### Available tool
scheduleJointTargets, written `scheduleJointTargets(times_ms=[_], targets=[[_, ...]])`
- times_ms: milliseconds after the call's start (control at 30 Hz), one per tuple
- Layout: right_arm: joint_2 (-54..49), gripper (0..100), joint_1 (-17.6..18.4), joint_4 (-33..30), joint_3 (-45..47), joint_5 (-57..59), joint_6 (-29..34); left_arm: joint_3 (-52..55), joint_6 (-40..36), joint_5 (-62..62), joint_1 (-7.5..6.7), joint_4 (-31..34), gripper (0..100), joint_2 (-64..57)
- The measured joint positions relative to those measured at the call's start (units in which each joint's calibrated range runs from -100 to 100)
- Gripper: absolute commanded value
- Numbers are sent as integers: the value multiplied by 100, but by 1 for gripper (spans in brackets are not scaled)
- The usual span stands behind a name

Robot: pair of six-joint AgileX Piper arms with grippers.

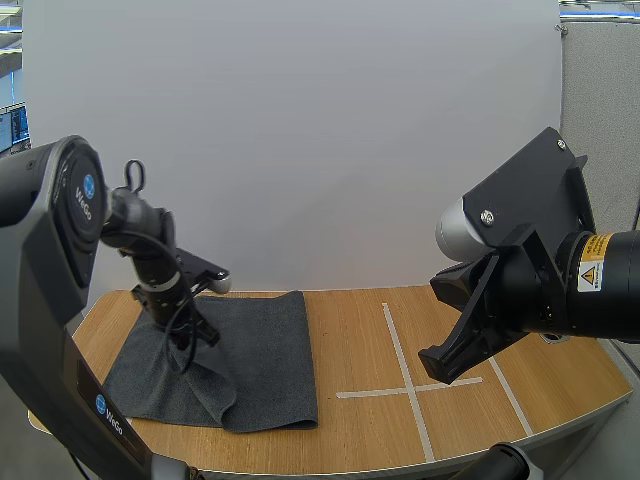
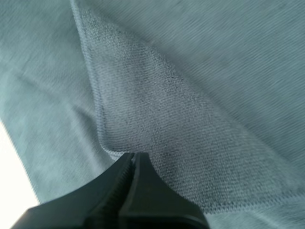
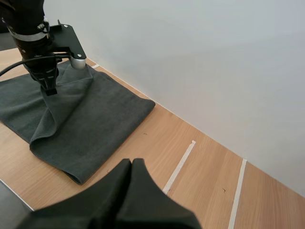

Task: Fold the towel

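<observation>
One grey towel (image 1: 270,350) lies on the table's (image 1: 360,445) left half, edges square to the front. The left gripper (image 1: 206,337) pinches a raised hem. Tape lines (image 1: 408,390) lie to the right, the right gripper (image 1: 445,365) above them, fingers together, empty.

place: robot lab | evidence: tape-marked wooden table (image 1: 355,335), plain white screen (image 1: 300,130)
</observation>
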Motion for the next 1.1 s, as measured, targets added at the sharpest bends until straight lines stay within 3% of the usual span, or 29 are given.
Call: scheduleJointTargets(times_ms=[167, 200, 333, 400, 433, 1100], targets=[[0, 0, 0, 0, 0, 0, 0, 176, 434, -137, 515, -76, 0, -150], [0, 0, 0, 0, 0, 0, 0, 176, 467, -155, 537, -76, 0, -142], [0, 0, 0, 0, 0, 0, 0, 176, 875, -271, 847, -340, 0, -191], [0, 0, 0, 0, 0, 0, 0, 176, 1180, -288, 1073, -591, 0, -206], [0, 0, 0, 0, 0, 0, 0, 176, 1547, -301, 1316, -816, 0, -220], [0, 0, 0, 203, 0, 0, 0, 179, 2455, -242, 2038, -1320, 0, -220]])
